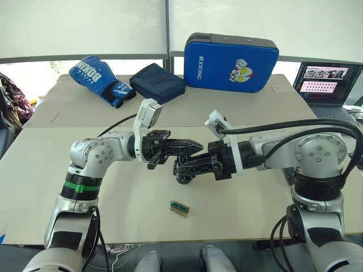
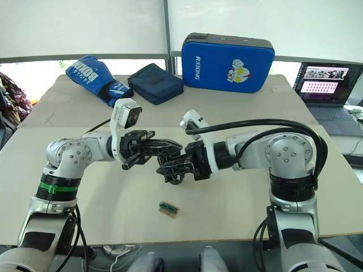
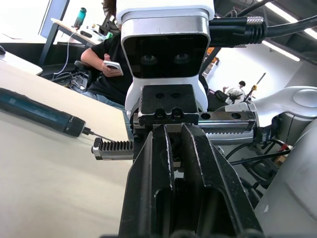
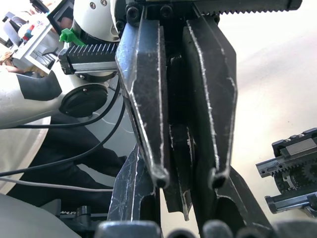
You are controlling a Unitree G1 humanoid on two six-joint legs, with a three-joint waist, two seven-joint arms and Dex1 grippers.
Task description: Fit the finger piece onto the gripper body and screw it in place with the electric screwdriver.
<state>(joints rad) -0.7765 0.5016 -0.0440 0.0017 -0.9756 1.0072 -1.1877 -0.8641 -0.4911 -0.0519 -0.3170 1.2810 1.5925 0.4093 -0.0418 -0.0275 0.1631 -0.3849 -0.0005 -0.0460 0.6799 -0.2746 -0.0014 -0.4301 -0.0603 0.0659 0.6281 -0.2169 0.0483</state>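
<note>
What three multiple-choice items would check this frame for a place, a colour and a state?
1. Where is the small green block?
A. On the blue pad
B. On the table near its front edge
C. On the laptop

2. What colour is the boxing glove?
A. Red
B. Black
C. Blue

3. What state is the screwdriver in?
A. Lying on the table, untouched
B. Standing upright on its bit
C. Held in a person's hand

Key:
1. B, the block sits on the bare table, towards the robot.
2. C, the glove at the far side is blue with white lettering.
3. A, the left wrist view shows the screwdriver flat on the tabletop with nothing gripping it.
</note>
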